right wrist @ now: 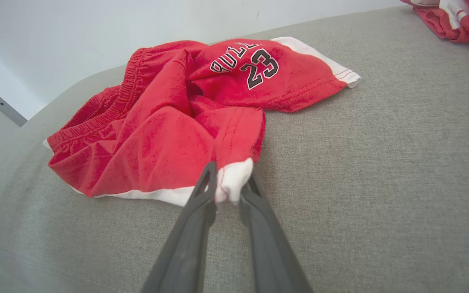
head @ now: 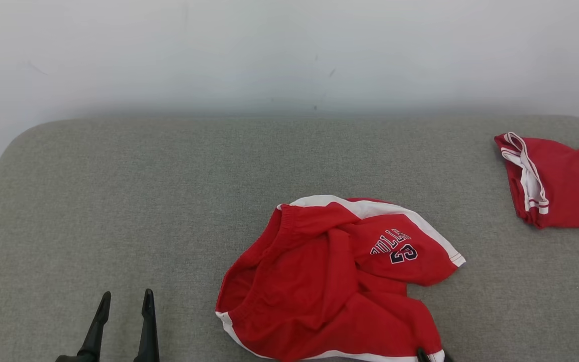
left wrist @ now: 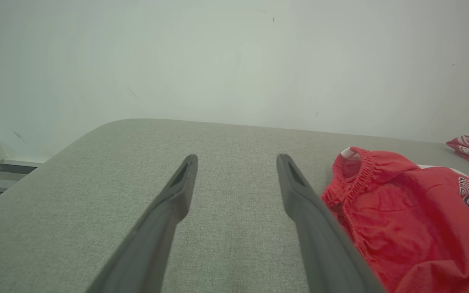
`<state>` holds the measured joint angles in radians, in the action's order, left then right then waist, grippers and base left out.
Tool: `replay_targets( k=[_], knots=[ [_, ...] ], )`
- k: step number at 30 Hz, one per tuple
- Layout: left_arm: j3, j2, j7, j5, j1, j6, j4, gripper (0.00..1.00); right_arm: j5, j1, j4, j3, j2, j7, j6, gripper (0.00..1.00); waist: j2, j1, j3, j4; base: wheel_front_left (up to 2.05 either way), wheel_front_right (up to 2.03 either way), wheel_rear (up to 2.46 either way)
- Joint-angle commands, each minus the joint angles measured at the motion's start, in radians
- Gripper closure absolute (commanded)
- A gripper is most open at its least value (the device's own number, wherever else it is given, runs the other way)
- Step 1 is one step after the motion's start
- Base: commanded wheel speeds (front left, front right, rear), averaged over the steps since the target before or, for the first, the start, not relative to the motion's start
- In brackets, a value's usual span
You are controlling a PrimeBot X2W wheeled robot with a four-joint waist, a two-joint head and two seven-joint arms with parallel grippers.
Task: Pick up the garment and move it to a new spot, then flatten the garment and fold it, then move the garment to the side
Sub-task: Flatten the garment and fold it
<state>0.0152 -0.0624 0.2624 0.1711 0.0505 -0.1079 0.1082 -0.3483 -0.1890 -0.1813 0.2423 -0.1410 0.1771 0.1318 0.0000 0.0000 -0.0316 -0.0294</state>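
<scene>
Two claws differ: the left claw (head: 126, 294) stands spread above bare grey worktop (head: 118, 201), the right claw (right wrist: 231, 181) is opening around the near white hem corner of the crumpled red shorts (head: 319, 281), which lie mid-worktop, long axis diagonal, waistband leftward, printed leg pointing far-right.

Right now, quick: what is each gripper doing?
Left gripper: open, holding nothing, beside the red shorts.
Right gripper: opening around the white hem corner of the shorts.
</scene>
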Motion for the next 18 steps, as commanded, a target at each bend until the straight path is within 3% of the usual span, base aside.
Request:
replay_targets(
  k=[1, 11, 18],
  knots=[
    [0.005, 0.002, 0.003, -0.005, -0.008, -0.004, 0.004, 0.00, 0.011, -0.001, 0.008, -0.010, -0.001, 0.008, -0.003, 0.00, 0.0000, 0.0000, -0.001, 0.003, 0.00, 0.00, 0.00],
    [0.014, 0.000, 0.003, -0.014, -0.008, -0.009, 0.006, 0.00, 0.052, 0.116, 0.055, -0.058, -0.073, -0.006, -0.003, 0.00, 0.0000, 0.0000, 0.007, -0.001, 0.00, 0.00, 0.00],
    [0.010, 0.004, 0.003, -0.015, -0.018, -0.012, 0.005, 0.00, 0.046, 0.277, -0.023, -0.060, -0.139, -0.070, -0.003, 0.00, 0.0000, 0.0000, 0.005, -0.032, 0.00, 0.00, 0.00]
  ],
)
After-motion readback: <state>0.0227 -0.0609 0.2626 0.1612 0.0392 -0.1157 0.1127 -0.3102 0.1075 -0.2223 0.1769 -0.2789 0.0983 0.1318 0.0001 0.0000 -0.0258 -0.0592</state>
